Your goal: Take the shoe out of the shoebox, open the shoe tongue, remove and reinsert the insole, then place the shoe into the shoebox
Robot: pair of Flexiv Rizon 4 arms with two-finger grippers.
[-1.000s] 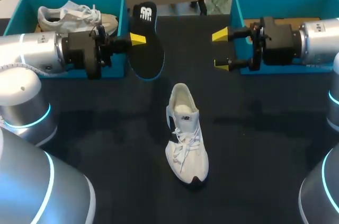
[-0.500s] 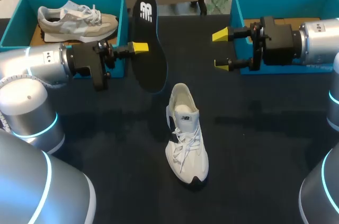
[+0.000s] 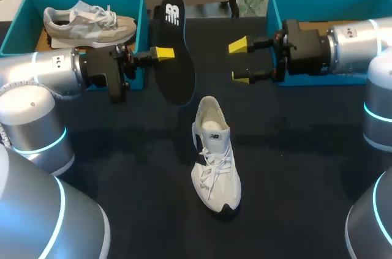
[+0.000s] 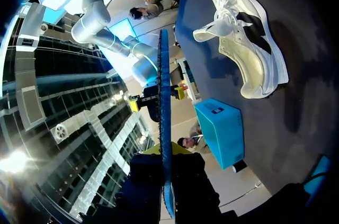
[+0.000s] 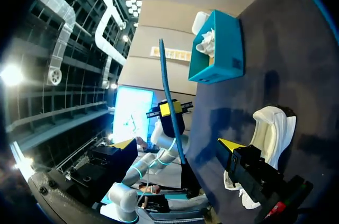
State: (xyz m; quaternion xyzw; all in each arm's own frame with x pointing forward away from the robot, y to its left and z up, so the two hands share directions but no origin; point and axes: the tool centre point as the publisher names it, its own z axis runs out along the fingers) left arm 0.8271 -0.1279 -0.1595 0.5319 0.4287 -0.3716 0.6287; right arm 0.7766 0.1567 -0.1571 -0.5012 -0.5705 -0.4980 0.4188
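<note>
Two grippers: left gripper clamps the insole on edge; right gripper open nearby. Best feed it toe-first into the shoe, right steadying.

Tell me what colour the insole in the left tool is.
The insole is black with a white logo and a blue edge, clearest in the head view.

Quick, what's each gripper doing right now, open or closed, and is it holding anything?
Left gripper: closed on the black insole.
Right gripper: open, holding nothing.
</note>
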